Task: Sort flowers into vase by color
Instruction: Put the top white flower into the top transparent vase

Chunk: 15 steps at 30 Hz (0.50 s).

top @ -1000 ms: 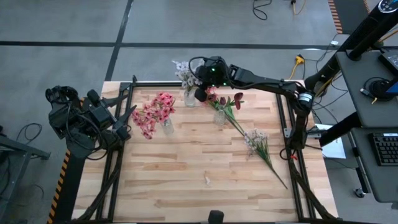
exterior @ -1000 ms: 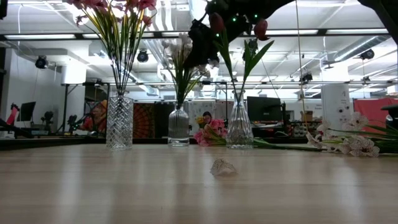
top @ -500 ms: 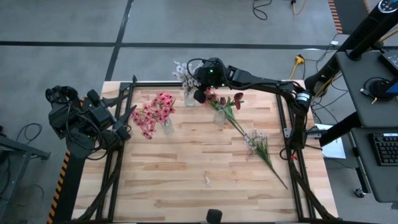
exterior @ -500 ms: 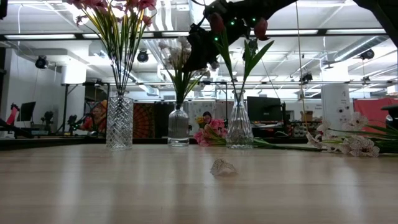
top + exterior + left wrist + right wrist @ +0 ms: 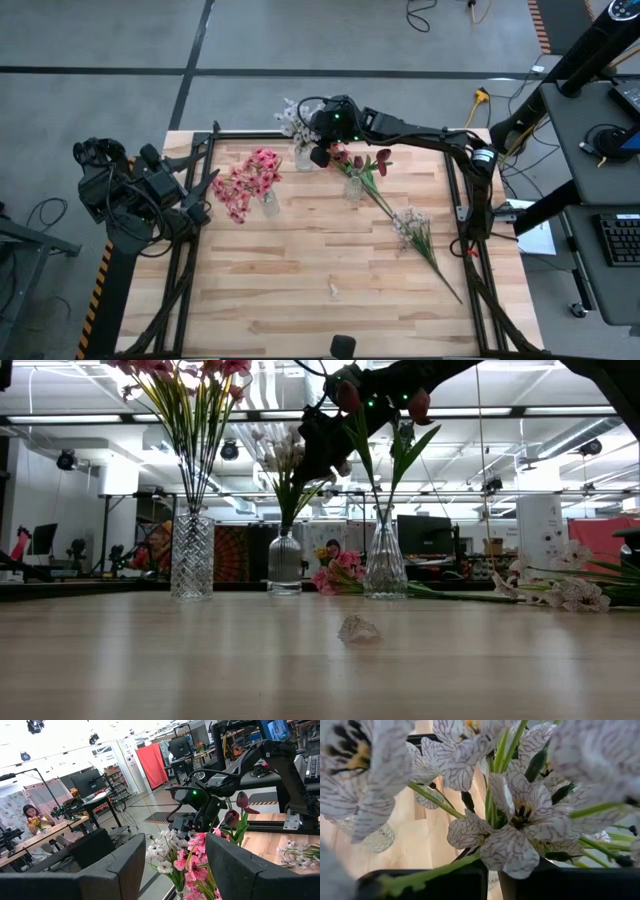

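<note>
High view: right gripper (image 5: 318,150), upper centre, clenched on a white flower stem (image 5: 296,122) above the middle vase (image 5: 304,158). Three vases; one white stem (image 5: 418,236) lay right of centre.

Low view: stems looked light, springy; grip mid-stalk.

Left wrist view: left gripper (image 5: 172,865) part-open, empty.

A robotics lab or open workshop hall. A pale butcher-block wooden bench (image 5: 300,270) on a black metal frame stands on a grey concrete floor (image 5: 100,40) with loose cables. Beyond it run ceiling strip lights (image 5: 560,412), exposed ducts, rows of dark computer monitors (image 5: 425,532) on worktables, and a red partition screen (image 5: 152,762).
</note>
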Tool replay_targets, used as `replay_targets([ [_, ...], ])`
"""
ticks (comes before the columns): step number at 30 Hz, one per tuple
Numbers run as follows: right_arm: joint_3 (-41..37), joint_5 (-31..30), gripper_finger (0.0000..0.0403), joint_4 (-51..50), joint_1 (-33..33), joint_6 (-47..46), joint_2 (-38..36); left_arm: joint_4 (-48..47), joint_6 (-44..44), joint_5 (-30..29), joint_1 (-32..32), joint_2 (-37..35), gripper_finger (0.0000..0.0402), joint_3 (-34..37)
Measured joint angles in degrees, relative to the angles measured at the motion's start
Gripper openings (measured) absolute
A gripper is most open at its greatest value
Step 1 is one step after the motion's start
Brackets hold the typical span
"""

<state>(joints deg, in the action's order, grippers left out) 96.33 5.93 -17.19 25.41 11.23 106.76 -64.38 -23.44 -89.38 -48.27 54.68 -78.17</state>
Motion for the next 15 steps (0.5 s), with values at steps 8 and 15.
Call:
replay_targets([
  [8,1.1,-0.1,0.0046,-0.5,0.0,0.3,0.0,0.0,0.0,0.0,0.0,0.0,0.019,0.0],
  [15,3.8,-0.1,0.0122,-3.0,0.0,-0.4,0.0,0.0,0.0,0.0,0.0,0.0,0.019,0.1],
])
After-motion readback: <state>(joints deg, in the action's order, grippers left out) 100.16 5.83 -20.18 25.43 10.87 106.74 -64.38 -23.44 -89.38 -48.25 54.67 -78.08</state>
